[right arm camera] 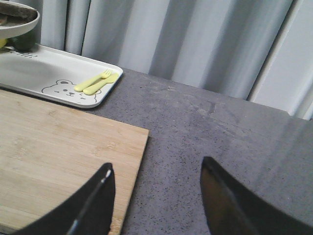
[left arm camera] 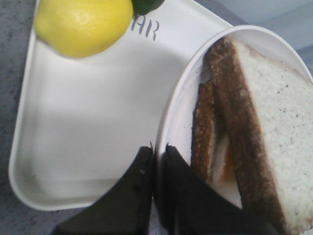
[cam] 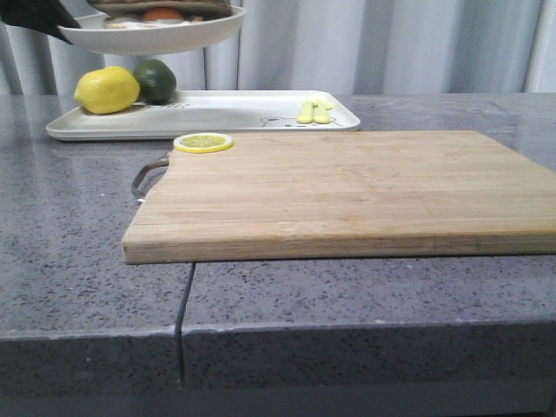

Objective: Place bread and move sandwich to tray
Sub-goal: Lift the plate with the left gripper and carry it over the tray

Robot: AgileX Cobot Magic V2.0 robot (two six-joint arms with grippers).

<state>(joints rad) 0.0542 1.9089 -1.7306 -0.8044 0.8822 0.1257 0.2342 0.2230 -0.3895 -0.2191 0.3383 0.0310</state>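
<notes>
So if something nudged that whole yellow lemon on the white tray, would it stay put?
Probably not: the whole yellow lemon is rounded and sits loose on the smooth white tray, so it would likely roll. The green avocado beside it might check it on that side.

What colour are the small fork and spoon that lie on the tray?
The fork and spoon are pale yellow-green; the right wrist view shows them best, beside the bear drawing.

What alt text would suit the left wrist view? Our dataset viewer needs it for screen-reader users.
The left end effector grips the rim of a white plate holding the sandwich, above the white tray. A lemon sits at the tray's far end.
</notes>
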